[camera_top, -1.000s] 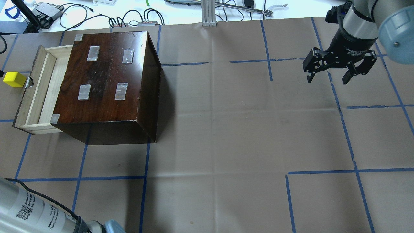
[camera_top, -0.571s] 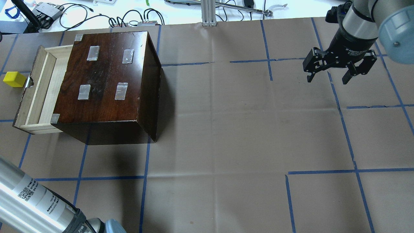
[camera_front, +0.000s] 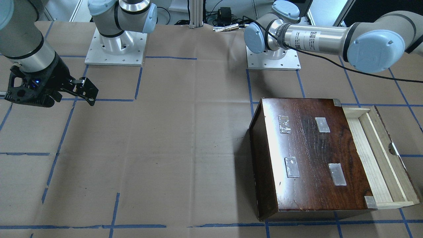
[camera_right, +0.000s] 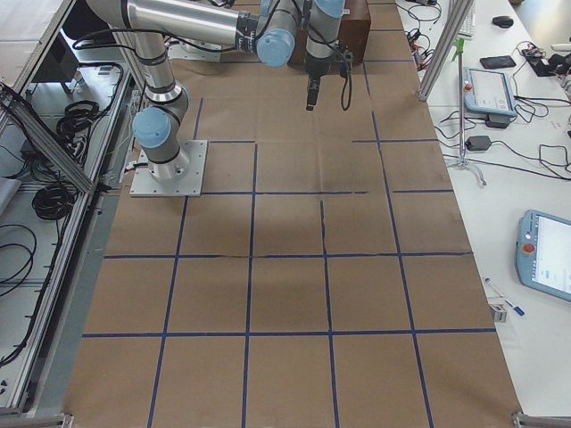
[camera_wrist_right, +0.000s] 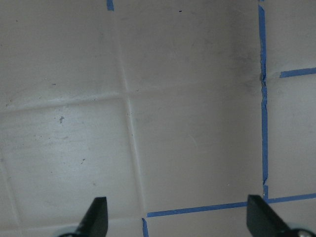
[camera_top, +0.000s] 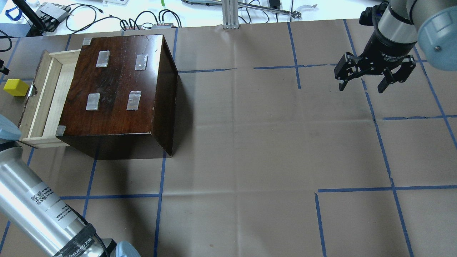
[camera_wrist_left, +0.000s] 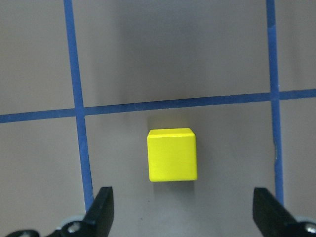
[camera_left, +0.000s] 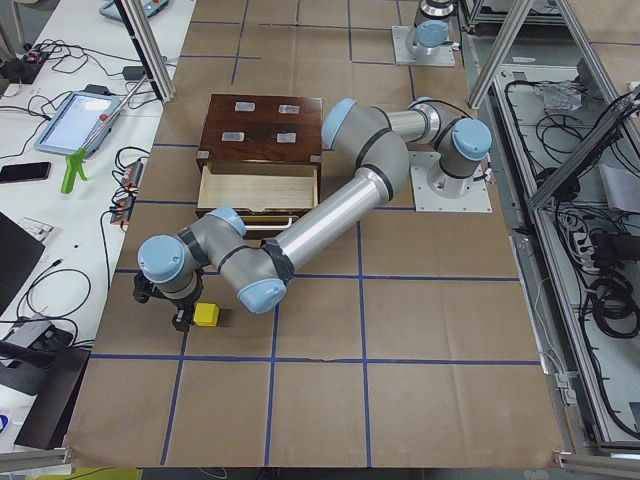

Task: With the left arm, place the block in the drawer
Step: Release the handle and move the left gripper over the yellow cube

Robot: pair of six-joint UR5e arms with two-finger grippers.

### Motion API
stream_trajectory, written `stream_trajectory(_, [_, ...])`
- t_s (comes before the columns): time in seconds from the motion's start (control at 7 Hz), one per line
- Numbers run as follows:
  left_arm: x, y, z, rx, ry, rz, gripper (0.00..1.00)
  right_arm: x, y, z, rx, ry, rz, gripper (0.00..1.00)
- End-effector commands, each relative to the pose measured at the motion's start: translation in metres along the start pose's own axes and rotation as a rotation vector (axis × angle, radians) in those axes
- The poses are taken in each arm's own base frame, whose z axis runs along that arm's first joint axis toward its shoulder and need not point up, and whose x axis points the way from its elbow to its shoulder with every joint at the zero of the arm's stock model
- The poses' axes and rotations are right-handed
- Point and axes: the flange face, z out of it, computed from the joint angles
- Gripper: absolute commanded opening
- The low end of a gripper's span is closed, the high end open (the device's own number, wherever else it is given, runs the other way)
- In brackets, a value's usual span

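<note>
Brown-papered table (camera_top: 250, 142), gridded with blue tape (camera_top: 275, 67), bears one box (camera_top: 117, 82), its one drawer (camera_top: 43, 96) pulled out, and one yellow block (camera_top: 15, 87). Two arms reach over it. The left gripper (camera_wrist_left: 185, 210) has its fingers spread wide. The block lies on the table between them, untouched, just outside the drawer's front. The right gripper (camera_top: 362, 87), well apart, hangs with its fingers wide too, holding nothing. Four tape patches (camera_top: 102, 58) mark the box top, plus two at its corners.
</note>
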Motion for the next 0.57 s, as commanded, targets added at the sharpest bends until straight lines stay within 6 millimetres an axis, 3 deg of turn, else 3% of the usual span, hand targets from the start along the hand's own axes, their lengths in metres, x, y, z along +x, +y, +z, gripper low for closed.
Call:
stream_trajectory(0.0, [0.0, 0.0, 0.039, -0.037, 0.042, -0.002, 0.91, 0.0, 0.0, 0.0, 0.0, 0.001, 0.0, 1.0])
stream_trajectory(0.43, [-0.003, 0.006, 0.075, -0.075, 0.071, -0.01, 0.91, 0.0, 0.0, 0.0, 0.0, 0.001, 0.0, 1.0])
